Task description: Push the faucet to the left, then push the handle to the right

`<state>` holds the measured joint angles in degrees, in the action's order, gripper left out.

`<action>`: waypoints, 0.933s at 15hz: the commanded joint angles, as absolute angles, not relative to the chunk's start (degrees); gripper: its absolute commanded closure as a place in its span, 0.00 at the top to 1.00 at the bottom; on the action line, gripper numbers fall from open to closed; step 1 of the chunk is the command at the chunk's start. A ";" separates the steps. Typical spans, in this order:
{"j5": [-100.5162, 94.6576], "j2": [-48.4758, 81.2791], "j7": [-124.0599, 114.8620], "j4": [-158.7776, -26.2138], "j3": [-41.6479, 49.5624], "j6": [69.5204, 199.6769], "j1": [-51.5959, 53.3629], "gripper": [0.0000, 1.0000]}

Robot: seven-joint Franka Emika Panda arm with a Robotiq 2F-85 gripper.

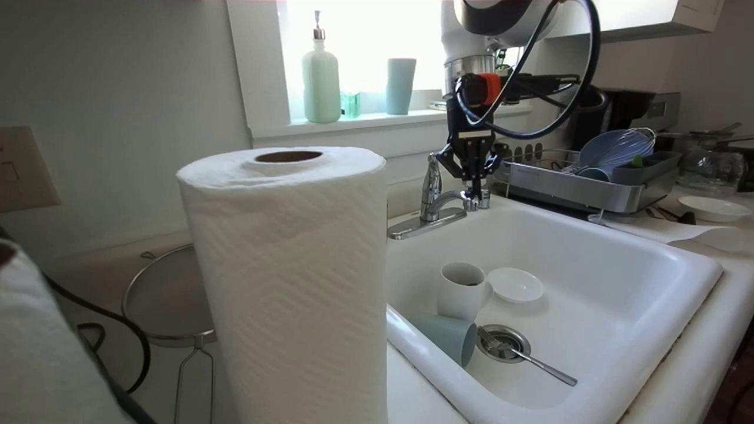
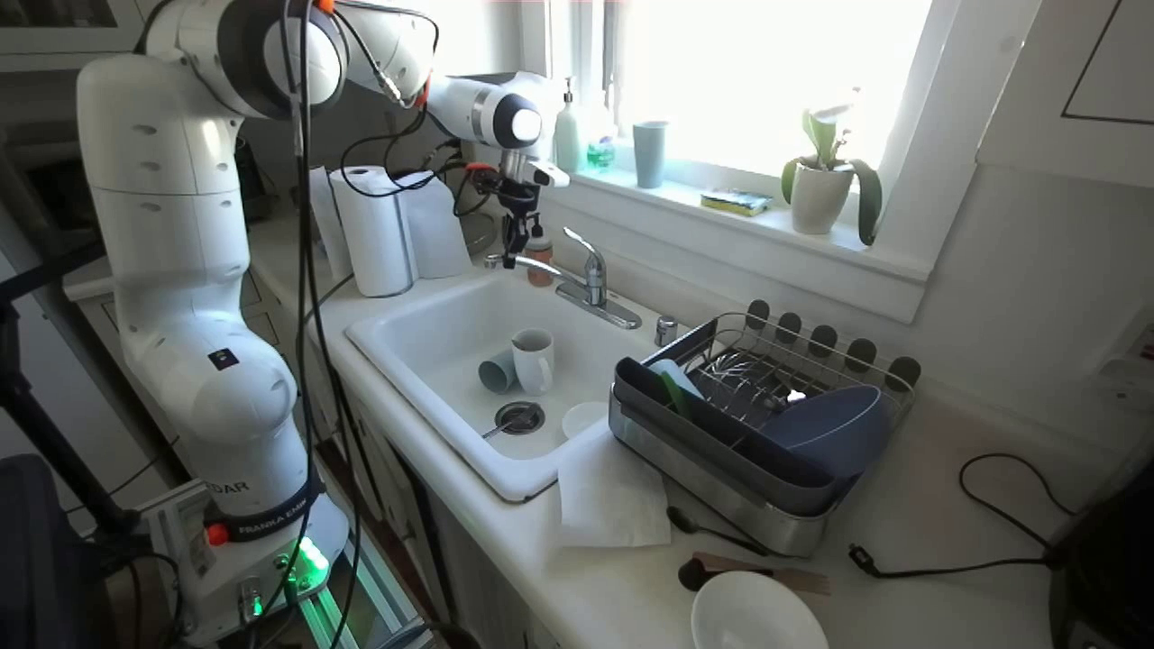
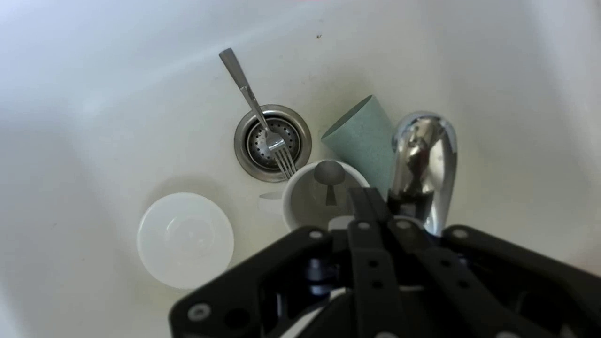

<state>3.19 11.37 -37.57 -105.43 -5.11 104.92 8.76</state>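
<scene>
The chrome faucet spout [image 1: 447,199] reaches out over the sink in both exterior views; it also shows in an exterior view [image 2: 554,269] and in the wrist view [image 3: 425,162]. The handle [image 1: 433,176] rises from the top of the tap's base, tilted in an exterior view [image 2: 586,245]; it is out of the wrist view. My gripper [image 1: 474,191] points down with its fingers together and nothing seen between them. Its tips are close beside the spout's free end in an exterior view [image 2: 511,260]. In the wrist view the fingertips [image 3: 367,191] lie just left of the spout; contact is unclear.
The sink [image 1: 589,259] holds a white mug [image 1: 459,297], a green-blue cup [image 1: 447,335], a small white dish [image 1: 518,285] and a fork [image 1: 548,370]. A dish rack [image 2: 721,460] stands beside it. A paper towel roll [image 1: 288,282] and soap bottle [image 2: 538,257] stand nearby.
</scene>
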 commanded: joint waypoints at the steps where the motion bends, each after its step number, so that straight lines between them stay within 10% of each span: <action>1: 1.83 13.34 -38.20 -102.65 -5.67 109.46 10.36 0.00; 14: -3.03 21.12 -39.34 -98.67 -5.68 130.76 15.19 0.00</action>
